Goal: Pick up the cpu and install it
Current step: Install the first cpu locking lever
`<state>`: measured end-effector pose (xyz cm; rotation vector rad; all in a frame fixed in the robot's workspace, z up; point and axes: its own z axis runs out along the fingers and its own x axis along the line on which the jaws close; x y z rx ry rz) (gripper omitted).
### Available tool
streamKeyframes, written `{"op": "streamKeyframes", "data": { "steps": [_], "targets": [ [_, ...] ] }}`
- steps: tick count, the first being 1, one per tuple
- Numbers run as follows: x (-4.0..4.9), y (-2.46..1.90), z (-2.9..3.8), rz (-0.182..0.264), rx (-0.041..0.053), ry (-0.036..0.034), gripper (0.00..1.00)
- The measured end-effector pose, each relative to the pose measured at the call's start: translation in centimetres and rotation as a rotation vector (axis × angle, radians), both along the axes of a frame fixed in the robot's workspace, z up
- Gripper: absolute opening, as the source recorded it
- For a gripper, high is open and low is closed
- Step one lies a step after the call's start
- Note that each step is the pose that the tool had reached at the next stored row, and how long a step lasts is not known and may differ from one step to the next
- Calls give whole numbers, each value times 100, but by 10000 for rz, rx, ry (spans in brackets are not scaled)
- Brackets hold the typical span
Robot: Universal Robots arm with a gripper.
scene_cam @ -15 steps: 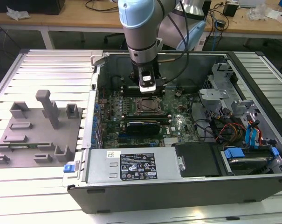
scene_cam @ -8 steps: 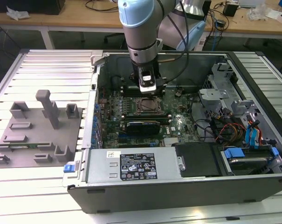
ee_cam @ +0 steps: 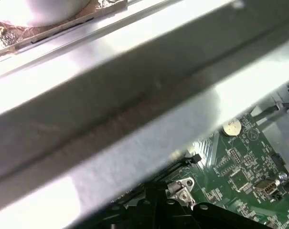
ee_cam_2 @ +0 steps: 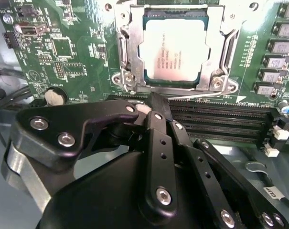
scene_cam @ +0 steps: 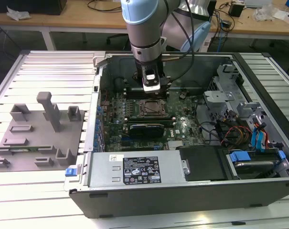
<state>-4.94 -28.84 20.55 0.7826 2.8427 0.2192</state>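
Ribbed pale surface point(scene_cam: 48, 71) under an open computer case point(scene_cam: 182, 191), wooden benches behind. Cpu point(ee_cam_2: 175, 50) seated flat in the metal-framed socket point(ee_cam_2: 126, 52) on the green motherboard point(ee_cam_2: 72, 52), silver top facing up, frame lying around its edges; in the exterior view, same socket point(scene_cam: 149, 108) near the middle of the board. Directly beside the socket, black memory slots point(ee_cam_2: 220, 121) in parallel rows, and a round coin battery point(ee_cam_2: 54, 97) off toward the board's edge. Gripper point(ee_cam_2: 156, 102) poised above the slots just next to the socket, clear of the chip, jaws drawn together to a narrow tip with nothing pinched between them. In the exterior view, arm point(scene_cam: 144, 28) standing upright over the case with the gripper point(scene_cam: 151, 88) just behind the socket. Further out, a labelled power supply point(scene_cam: 137, 169) along the near wall, blue-tabbed drive bays point(scene_cam: 259, 138) toward the exterior view's right, and grey fixture blocks point(scene_cam: 39, 133) on the surface toward the exterior view's left.
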Motion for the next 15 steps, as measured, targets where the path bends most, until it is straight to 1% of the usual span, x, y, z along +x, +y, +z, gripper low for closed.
{"op": "streamKeyframes", "data": {
  "steps": [2,6,9,15],
  "targets": [
    [-4,28,0,-1,2,-9,11],
    [-9,30,0,-2,1,-20,11],
    [-22,29,-7,0,-10,-42,11],
    [-45,30,-48,1,-22,-134,11]
  ]
}}
